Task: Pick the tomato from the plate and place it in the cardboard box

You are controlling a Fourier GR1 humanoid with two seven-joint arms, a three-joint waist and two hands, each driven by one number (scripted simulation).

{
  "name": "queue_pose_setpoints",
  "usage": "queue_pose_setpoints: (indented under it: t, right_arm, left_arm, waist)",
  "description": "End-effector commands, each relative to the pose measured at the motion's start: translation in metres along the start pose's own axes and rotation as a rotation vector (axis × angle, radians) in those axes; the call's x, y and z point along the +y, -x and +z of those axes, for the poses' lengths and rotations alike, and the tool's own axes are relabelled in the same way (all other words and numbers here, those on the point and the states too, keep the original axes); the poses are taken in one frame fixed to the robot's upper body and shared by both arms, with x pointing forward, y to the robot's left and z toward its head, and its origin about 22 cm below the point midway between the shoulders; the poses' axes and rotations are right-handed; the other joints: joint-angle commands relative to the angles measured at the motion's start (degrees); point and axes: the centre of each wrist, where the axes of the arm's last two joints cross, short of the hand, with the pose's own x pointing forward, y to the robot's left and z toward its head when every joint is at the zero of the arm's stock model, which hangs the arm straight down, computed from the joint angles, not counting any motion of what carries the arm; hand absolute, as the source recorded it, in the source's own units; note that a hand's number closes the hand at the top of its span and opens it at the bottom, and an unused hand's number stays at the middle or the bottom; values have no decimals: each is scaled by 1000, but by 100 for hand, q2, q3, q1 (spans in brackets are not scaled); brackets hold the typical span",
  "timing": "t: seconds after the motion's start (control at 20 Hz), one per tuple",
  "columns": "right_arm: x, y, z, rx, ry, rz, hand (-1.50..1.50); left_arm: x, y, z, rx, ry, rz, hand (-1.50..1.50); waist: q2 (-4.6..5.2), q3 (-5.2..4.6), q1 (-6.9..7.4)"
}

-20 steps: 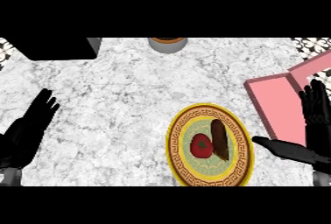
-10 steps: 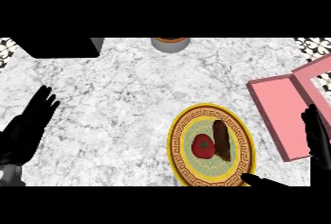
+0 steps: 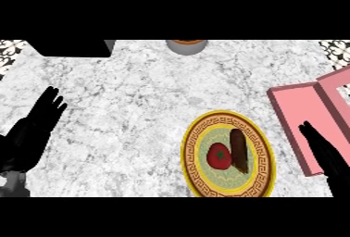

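Observation:
A red tomato (image 3: pixel 219 156) lies on a yellow-rimmed plate (image 3: pixel 195 139) with a Greek-key border, beside a dark brown oblong item (image 3: pixel 239 151). At the right edge stands a pink box (image 3: pixel 301 106) with its lid laid open. My right hand (image 3: pixel 325 156) is open at the lower right, fingers straight, over the box's near edge and right of the plate, apart from the tomato. My left hand (image 3: pixel 34 132) rests open at the far left, fingers up.
A round brown-topped container (image 3: pixel 186 45) sits at the counter's far edge. A black block (image 3: pixel 71 47) lies at the far left corner. Marble counter (image 3: pixel 130 102) spreads between my left hand and the plate.
My right hand has drawn back away from the plate's near rim, and its thumb no longer shows below the plate. The view has shifted slightly.

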Motion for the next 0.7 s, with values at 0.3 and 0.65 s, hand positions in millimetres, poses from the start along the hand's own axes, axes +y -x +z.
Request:
queue_pose_setpoints:
  t: [0.3, 0.65]
  right_arm:
    - [12, -78, -20, 256, -246, 119, -150]
    - [20, -106, -42, 331, -321, 135, -150]
  left_arm:
    - [-7, -11, -11, -7, 46, -3, 0]
    - [11, 2, 1, 19, 10, 22, 0]
  waist:
    - [33, 35, 197]
    - [-15, 47, 36]
